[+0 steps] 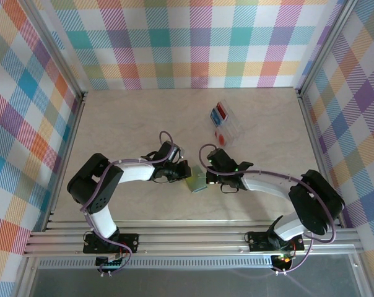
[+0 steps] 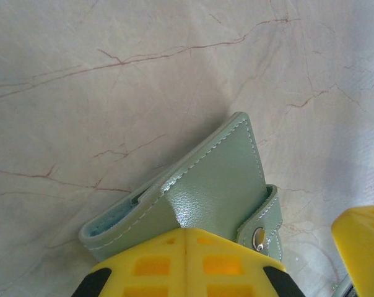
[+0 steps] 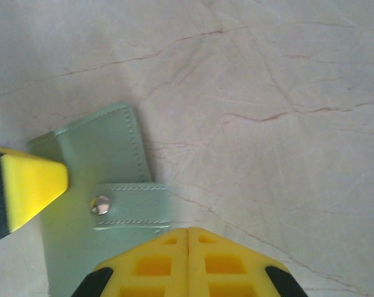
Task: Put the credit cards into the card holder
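Left tool (image 2: 186,238) is pinching the wallet (image 2: 212,179); right tool (image 3: 187,238), closed at its clasp tab (image 3: 134,207), is probably risking slipping off.

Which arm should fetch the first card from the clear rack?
Right. The clear rack with the credit cards sits just beyond the right gripper, on its side; the left gripper is shut on the card holder and probably should steady it.

Marble-look table (image 1: 143,124), clear plastic rack (image 1: 235,127) — plaid walls (image 1: 193,43) around
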`<control>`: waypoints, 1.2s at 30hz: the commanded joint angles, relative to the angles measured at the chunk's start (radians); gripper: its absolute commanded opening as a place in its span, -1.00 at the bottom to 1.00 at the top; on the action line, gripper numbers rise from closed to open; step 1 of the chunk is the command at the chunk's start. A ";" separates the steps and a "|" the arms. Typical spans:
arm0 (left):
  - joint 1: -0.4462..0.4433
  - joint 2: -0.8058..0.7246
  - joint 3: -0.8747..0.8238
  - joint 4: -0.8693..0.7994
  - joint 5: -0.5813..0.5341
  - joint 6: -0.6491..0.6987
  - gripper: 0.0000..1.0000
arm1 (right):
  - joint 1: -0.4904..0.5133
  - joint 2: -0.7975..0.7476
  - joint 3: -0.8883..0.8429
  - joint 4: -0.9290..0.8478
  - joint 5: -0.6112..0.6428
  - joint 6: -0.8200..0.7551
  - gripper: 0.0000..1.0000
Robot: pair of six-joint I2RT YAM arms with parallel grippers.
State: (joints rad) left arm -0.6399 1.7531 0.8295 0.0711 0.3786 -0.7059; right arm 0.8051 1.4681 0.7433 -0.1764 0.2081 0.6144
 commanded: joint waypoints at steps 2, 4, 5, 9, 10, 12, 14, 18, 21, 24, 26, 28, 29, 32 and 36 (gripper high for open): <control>0.006 0.087 -0.037 -0.128 -0.084 0.037 -1.00 | 0.051 0.018 0.064 0.019 0.030 -0.114 -0.59; 0.006 0.093 -0.036 -0.126 -0.083 0.036 -1.00 | 0.053 0.052 0.090 0.025 0.006 -0.144 -0.49; 0.006 0.096 -0.036 -0.126 -0.083 0.036 -1.00 | 0.058 0.072 0.105 0.024 0.002 -0.158 -0.44; 0.006 0.097 -0.034 -0.128 -0.085 0.037 -1.00 | 0.065 0.135 0.155 0.027 -0.008 -0.191 -0.34; 0.006 0.097 -0.034 -0.129 -0.084 0.037 -1.00 | 0.065 0.145 0.162 0.026 -0.002 -0.195 -0.31; 0.006 0.094 -0.036 -0.129 -0.085 0.040 -1.00 | 0.065 0.167 0.172 0.015 0.007 -0.205 -0.27; 0.006 0.092 -0.036 -0.131 -0.086 0.039 -1.00 | 0.064 0.187 0.174 0.014 0.011 -0.215 -0.22; 0.006 0.090 -0.036 -0.131 -0.084 0.041 -1.00 | 0.065 0.222 0.166 0.025 -0.001 -0.225 -0.19; 0.006 0.089 -0.036 -0.133 -0.087 0.042 -1.00 | 0.065 0.247 0.159 0.024 0.000 -0.223 -0.23; 0.006 0.089 -0.037 -0.131 -0.085 0.041 -1.00 | 0.066 0.271 0.157 0.016 -0.008 -0.228 -0.30; 0.008 0.089 -0.036 -0.134 -0.087 0.041 -1.00 | 0.068 0.271 0.146 0.008 -0.010 -0.223 -0.34; 0.014 0.091 -0.038 -0.130 -0.084 0.040 -1.00 | 0.068 0.254 0.125 0.009 -0.030 -0.216 -0.34; 0.017 0.092 -0.040 -0.127 -0.078 0.038 -1.00 | 0.068 0.243 0.115 0.009 -0.050 -0.214 -0.32; 0.020 0.095 -0.040 -0.120 -0.065 0.036 -1.00 | 0.068 0.225 0.100 -0.008 -0.048 -0.210 -0.30; 0.032 0.089 -0.049 -0.108 -0.048 0.033 -1.00 | 0.068 0.245 0.108 -0.049 -0.004 -0.200 -0.27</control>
State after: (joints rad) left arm -0.6292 1.7683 0.8341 0.0845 0.4107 -0.6865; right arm 0.8635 1.6650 0.8856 -0.1326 0.2012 0.4091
